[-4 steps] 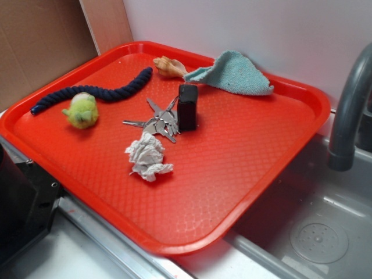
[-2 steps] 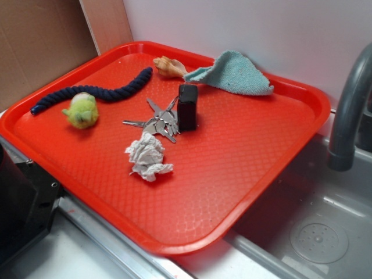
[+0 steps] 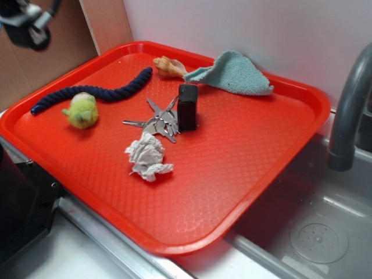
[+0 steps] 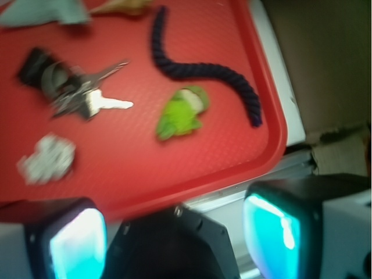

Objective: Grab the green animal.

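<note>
The green animal [image 3: 81,110] is a small fuzzy yellow-green plush with a paler top. It lies on the left part of the red tray [image 3: 244,151], just in front of a dark blue rope [image 3: 99,92]. In the wrist view the green animal [image 4: 183,111] lies well ahead of my fingers. My gripper [image 4: 174,235] is open and empty, its two pads wide apart, high above the tray's near-left edge. In the exterior view only a part of my arm [image 3: 26,23] shows at the top left corner.
On the tray lie a bunch of keys [image 3: 158,120] with a black fob [image 3: 187,107], a crumpled paper ball [image 3: 146,156], a tan seashell [image 3: 168,65] and a teal cloth [image 3: 235,72]. A grey tap [image 3: 349,110] and sink stand to the right. A black box [image 3: 23,203] is at the front left.
My arm has come into the exterior view at the top left corner. Nothing on the tray has moved.
</note>
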`<state>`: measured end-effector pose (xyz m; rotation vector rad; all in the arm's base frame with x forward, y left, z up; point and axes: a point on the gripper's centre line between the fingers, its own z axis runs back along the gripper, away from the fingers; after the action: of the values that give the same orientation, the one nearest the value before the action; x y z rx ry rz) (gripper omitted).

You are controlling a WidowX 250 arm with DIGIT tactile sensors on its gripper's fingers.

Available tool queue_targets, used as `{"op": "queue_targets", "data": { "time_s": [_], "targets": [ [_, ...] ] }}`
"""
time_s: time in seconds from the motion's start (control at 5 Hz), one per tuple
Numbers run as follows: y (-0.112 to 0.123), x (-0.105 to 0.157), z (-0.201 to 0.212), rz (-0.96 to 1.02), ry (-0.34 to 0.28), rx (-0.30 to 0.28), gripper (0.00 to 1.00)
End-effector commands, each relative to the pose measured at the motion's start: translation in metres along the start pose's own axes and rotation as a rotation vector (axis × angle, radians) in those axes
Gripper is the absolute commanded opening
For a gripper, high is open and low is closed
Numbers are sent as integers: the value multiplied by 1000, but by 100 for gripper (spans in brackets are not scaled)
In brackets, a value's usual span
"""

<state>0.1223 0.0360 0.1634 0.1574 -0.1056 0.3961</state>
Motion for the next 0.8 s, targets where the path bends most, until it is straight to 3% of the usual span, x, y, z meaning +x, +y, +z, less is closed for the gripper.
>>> {"op": "queue_targets", "data": {
  "time_s": [0.0,0.4,0.6],
  "targets": [
    [15,12,-36,134,23,-57,100],
    [15,12,-36,134,23,-57,100],
    [16,36,-70,277,-37,-146,100]
  ]
}}
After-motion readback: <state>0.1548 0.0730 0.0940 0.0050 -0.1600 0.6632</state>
